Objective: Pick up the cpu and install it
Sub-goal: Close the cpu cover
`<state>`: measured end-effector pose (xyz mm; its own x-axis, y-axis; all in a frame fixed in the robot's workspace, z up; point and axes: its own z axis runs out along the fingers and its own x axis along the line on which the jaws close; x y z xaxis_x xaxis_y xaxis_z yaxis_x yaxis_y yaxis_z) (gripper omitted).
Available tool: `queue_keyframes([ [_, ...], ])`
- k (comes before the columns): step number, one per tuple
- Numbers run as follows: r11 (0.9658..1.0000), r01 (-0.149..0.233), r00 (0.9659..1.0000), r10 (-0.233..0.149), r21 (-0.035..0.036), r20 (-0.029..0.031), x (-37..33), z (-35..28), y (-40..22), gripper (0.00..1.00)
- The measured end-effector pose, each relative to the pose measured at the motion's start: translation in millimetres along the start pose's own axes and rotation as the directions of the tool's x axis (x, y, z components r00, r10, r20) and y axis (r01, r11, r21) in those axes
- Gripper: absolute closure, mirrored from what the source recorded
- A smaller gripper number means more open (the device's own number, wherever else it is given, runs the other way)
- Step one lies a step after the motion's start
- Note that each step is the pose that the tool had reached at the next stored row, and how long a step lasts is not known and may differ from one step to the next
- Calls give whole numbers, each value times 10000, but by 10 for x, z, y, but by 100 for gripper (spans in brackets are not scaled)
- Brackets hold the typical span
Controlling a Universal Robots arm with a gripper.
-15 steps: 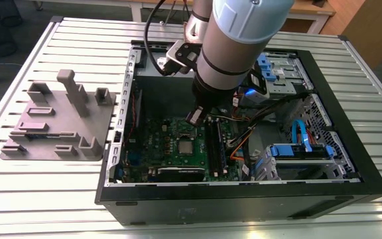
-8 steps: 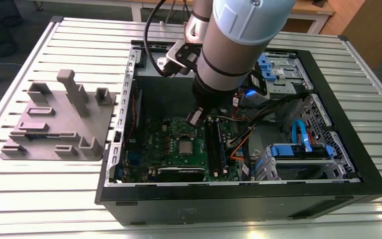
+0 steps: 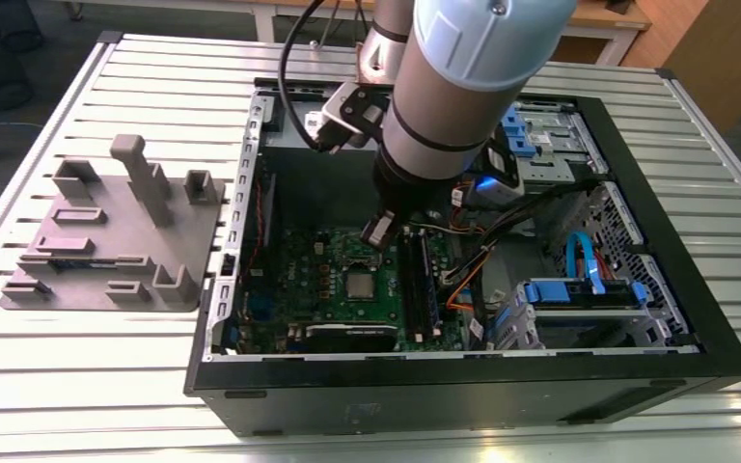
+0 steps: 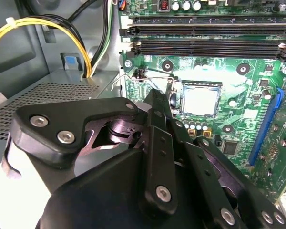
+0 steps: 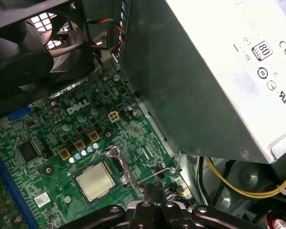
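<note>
In the second wrist view, the black jointed metal tool (image 4: 155,107) sits closest, its two fingers pressed together with nothing between them, the tips hanging over the green motherboard (image 4: 248,86) beside the socket. Just past the fingertips lies the cpu (image 4: 199,100), a small flat square chip with a shiny silver-grey top; it rests flat in the socket frame on the board, apart from the tool. A thin wire socket lever (image 5: 157,174) lies beside the chip in the first wrist view, where the cpu (image 5: 95,180) shows again just beyond the tool (image 5: 153,193). Farther along the board run long black memory slots (image 4: 205,40). A large grey boxy power supply (image 5: 200,81) with a white label stands next to the board, with yellow and black cables (image 4: 57,26) coming from it. A black case fan (image 5: 33,62) sits at the board's far side.

In the exterior view the grey and silver robot arm (image 3: 461,87) reaches down into the open black computer case (image 3: 474,386), which rests on a ribbed metal tabletop (image 3: 62,386). A grey plastic parts fixture (image 3: 113,241) stands on the tabletop toward the exterior view's left.
</note>
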<state>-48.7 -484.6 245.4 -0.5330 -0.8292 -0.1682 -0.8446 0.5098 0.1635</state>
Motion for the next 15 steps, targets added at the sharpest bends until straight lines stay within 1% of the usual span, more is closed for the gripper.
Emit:
queue_keyframes([
  [15,10000,0,10000,0,0,0,27,-8,-17,90],
])
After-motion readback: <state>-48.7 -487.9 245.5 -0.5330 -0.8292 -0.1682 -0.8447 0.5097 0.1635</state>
